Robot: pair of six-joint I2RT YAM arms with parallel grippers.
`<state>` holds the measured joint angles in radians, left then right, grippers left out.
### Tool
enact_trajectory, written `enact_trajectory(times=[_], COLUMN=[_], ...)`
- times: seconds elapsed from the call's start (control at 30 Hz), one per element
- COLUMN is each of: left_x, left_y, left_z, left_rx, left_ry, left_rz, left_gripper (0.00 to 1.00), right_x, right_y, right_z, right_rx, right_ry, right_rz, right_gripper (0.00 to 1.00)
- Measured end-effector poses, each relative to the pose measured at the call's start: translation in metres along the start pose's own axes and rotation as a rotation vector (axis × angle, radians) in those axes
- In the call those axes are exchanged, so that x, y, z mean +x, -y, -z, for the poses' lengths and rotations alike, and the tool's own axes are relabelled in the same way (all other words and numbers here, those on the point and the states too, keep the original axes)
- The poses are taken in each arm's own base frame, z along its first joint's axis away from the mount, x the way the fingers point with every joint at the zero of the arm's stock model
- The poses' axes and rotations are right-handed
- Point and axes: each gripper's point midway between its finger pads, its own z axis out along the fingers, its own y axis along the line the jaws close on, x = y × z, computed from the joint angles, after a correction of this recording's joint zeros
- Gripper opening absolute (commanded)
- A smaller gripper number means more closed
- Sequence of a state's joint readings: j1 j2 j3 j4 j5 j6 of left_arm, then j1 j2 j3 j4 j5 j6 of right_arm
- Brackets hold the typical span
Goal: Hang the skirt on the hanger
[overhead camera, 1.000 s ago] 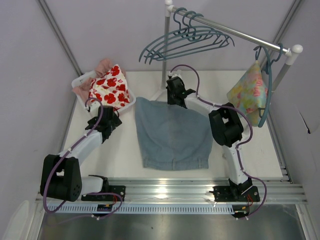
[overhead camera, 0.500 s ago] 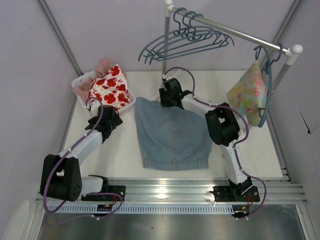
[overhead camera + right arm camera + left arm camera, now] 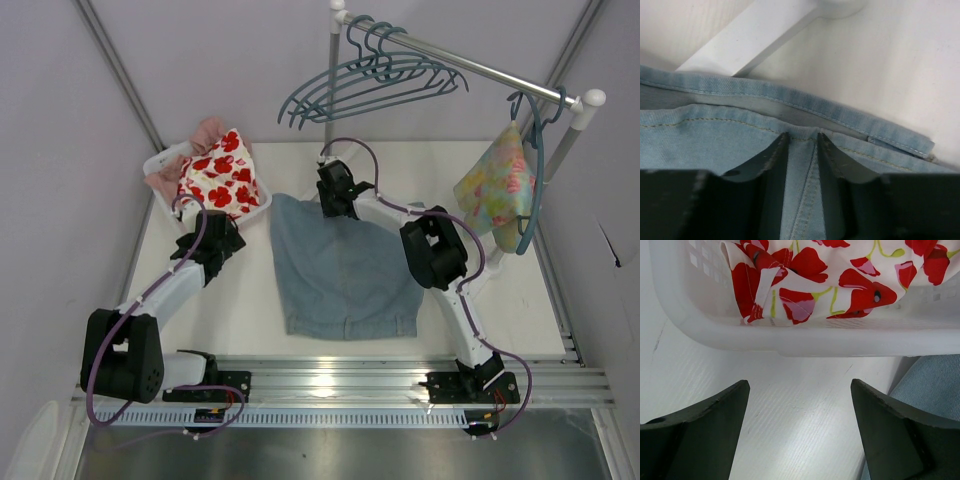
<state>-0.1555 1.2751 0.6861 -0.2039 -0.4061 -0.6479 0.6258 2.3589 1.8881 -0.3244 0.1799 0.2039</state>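
At the skirt's (image 3: 345, 265) far edge, the right claw (image 3: 335, 195) is down on the denim. Seen from the right wrist, the right claw (image 3: 801, 137) stands narrow, with a raised strip of skirt (image 3: 715, 140) filling the gap between its fingers (image 3: 772, 170), just short of the stitched hem. Beyond that hem lies a white rack foot (image 3: 750, 35) on the table.

From above, the skirt lies flat in the middle of the table (image 3: 250, 300), its banded edge toward the arm bases. The hangers (image 3: 390, 72) hang in a bunch on the rail (image 3: 480, 65), well above the skirt and apart from it. A pastel floral garment (image 3: 495, 185) hangs on another hanger at the rail's right end.

The left claw (image 3: 222, 235) sits low by the skirt's left side, just before a white basket (image 3: 262, 200) that holds a red-flowered cloth (image 3: 220, 175). From the left wrist, the left claw (image 3: 800, 430) is spread wide and holds nothing; bare table lies between its fingers (image 3: 695, 435), the basket (image 3: 815, 342) and cloth (image 3: 840, 275) are ahead, and a corner of skirt (image 3: 935, 385) shows beside the right finger.
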Motion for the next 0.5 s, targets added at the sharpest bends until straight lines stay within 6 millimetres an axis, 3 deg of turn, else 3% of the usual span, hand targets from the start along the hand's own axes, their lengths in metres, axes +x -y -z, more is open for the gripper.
enact_trajectory(times=[0.1, 0.2, 0.23, 0.5], left_x=[0.000, 0.000, 0.000, 0.000], left_y=[0.000, 0.000, 0.000, 0.000], left_z=[0.000, 0.000, 0.000, 0.000], left_rx=[0.000, 0.000, 0.000, 0.001], left_ry=[0.000, 0.000, 0.000, -0.001], left_rz=[-0.002, -0.002, -0.002, -0.002], left_gripper=[0.89, 0.89, 0.89, 0.89], right_x=[0.000, 0.001, 0.002, 0.001], right_y=[0.002, 0.005, 0.006, 0.012], right_z=[-0.001, -0.001, -0.001, -0.001], right_rx=[0.020, 0.035, 0.039, 0.072], right_ry=[0.004, 0.003, 0.002, 0.006], right_rz=[0.012, 0.028, 0.032, 0.053], right_gripper=[0.22, 0.09, 0.00, 0.00])
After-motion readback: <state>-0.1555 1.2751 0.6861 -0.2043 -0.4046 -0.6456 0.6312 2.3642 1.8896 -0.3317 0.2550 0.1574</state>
